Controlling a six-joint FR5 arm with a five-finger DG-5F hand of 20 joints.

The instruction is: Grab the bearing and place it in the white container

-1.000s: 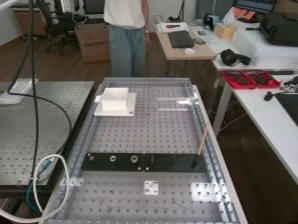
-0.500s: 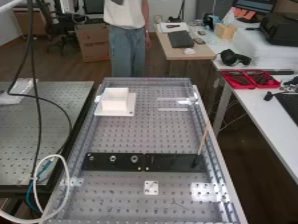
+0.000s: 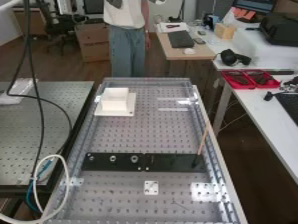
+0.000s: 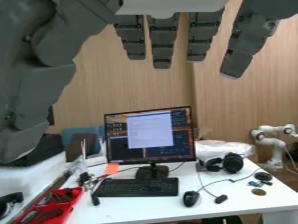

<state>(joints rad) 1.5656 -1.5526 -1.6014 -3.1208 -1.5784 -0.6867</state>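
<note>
The perforated bench (image 3: pixel 126 132) could jar the hand (image 4: pixel 163 44), empty with fingers extended, if it descends too low. A sideways brush might shift the black strip (image 3: pixel 174 163) or white container (image 3: pixel 115 103). The likely bearing (image 3: pixel 134 157), a small ring on the strip, may slip from bulky fingers.

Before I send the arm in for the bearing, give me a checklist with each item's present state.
1. Hand open, nothing gripped: ok, fingers hang straight.
2. Hand lined up over the bearing: not ok, the wrist view faces a desk with a monitor.
3. Bearing on the black strip: ok, if it is the ring-shaped part nearest the strip's middle.
4. White container standing level: ok.
5. Container's inside ready to receive: cannot tell.
6. Thin stick apart from the ring-shaped part: ok.
</note>
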